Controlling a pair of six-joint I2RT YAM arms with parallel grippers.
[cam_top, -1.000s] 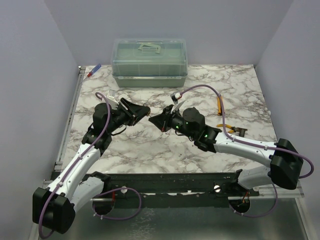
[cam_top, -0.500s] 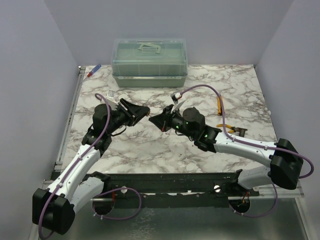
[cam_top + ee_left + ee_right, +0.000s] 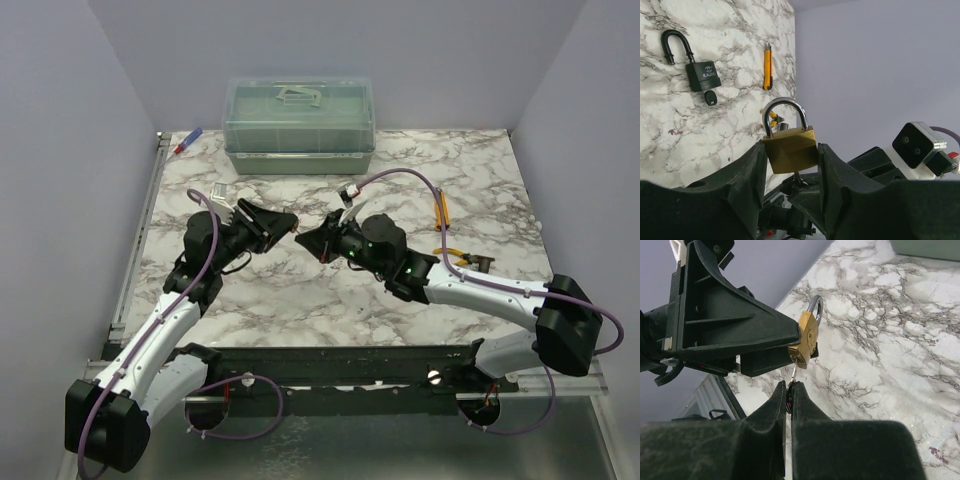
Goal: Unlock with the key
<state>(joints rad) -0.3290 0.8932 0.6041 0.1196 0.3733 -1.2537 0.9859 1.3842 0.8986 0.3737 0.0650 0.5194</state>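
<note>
My left gripper [image 3: 288, 225] is shut on the small brass padlock [image 3: 790, 147] and holds it above the table with the shackle pointing sideways. The padlock also shows in the right wrist view [image 3: 806, 337]. My right gripper [image 3: 790, 386] is shut on the key. Its thin metal blade [image 3: 795, 371] reaches sideways into the keyhole in the padlock's base, and its head is mostly hidden between the fingers. In the top view the right gripper [image 3: 310, 238] meets the left one tip to tip. A black padlock [image 3: 702, 75] with an open shackle lies on the table, a small black key [image 3: 710, 98] beside it.
A green translucent box [image 3: 300, 125] stands at the back. A yellow utility knife [image 3: 438, 212] and yellow-handled pliers [image 3: 465, 260] lie at the right. A red and blue pen [image 3: 187, 141] lies at the back left corner. A metal rail [image 3: 135, 270] runs along the left edge.
Both arms have barely shifted. The grippers stay tip to tip, with the key at the brass padlock.
</note>
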